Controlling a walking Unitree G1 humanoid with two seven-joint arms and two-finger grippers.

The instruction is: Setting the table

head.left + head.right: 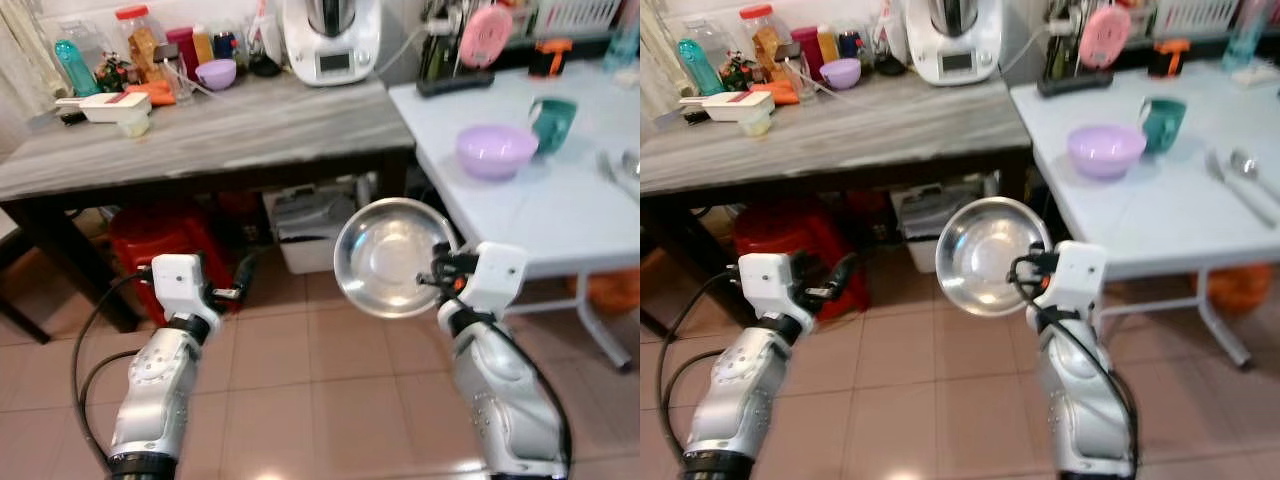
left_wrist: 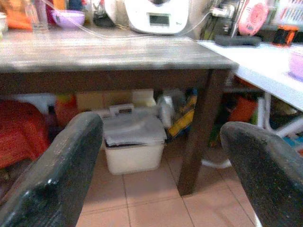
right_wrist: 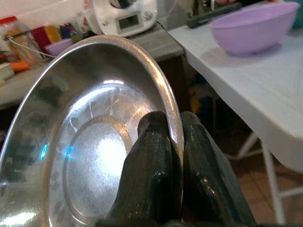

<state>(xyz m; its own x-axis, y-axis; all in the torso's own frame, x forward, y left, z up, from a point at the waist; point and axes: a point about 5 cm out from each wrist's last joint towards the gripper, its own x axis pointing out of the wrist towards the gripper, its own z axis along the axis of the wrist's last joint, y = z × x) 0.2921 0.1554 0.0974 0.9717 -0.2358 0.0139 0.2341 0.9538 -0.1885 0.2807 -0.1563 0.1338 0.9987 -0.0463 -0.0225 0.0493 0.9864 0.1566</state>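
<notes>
Steel plate [image 1: 390,257] is held up on edge by the right gripper [image 1: 437,277], in the air over the tiled floor [image 1: 300,350], just off the near corner of the white table [image 1: 560,215] and a little above its top. Right arm is raised from the lower right with the wrist bent inward, its white wrist housing a little above the table edge. Left arm is raised on the other side, pointing toward the space under the grey wooden table [image 1: 210,135]; the left gripper [image 2: 161,175] has its two black fingers [image 2: 57,175] spread wide with nothing between them.

Plate condition: round, shallow, polished metal with a flat centre and a raised rim, reflecting light patches; its hollow face is turned toward the robot. No contents seen.

Position relative to the jaws: in the right wrist view the right gripper's two fingers [image 3: 151,175] are closed onto the plate's rim, one finger on the hollow side and one behind, the rim pinched between them. The rest of the plate extends free to the robot's left of the grip.

On the white table stand a lilac bowl [image 1: 496,150], a teal cup [image 1: 553,123] just beside it, and cutlery [image 1: 1240,180] further right. A red stool [image 1: 165,250] and a white storage box [image 1: 315,230] sit under the grey table.
</notes>
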